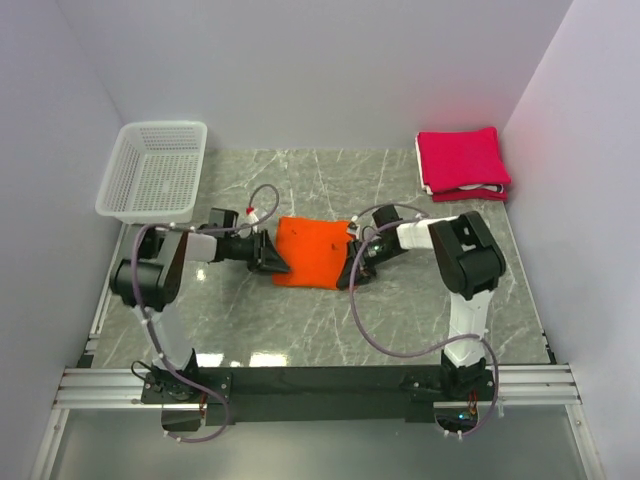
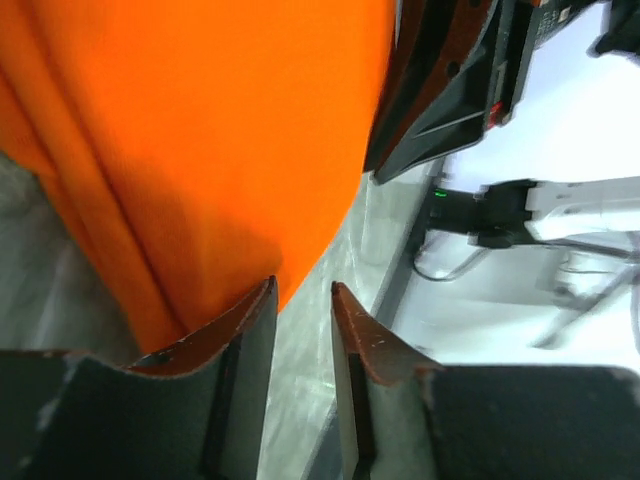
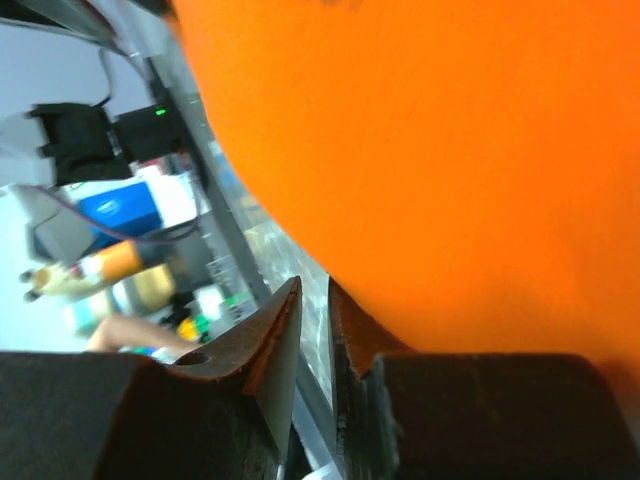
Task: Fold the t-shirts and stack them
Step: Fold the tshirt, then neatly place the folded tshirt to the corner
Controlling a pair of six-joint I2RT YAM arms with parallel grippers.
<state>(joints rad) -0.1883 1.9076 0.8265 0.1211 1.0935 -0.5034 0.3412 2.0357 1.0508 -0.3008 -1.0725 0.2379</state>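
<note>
black arms (image 1: 152, 275) with white segments, looping purplish-grey cables (image 1: 380, 345); dark fingers (image 2: 235, 350) edged in scuffed reddish-brown.

No text, label, brand mark or number can be read in any view. The orange t-shirt (image 1: 312, 250) shows plain cloth. A blue box (image 3: 115, 212) beyond the tabletop (image 1: 300, 320) is too blurred to read.
</note>
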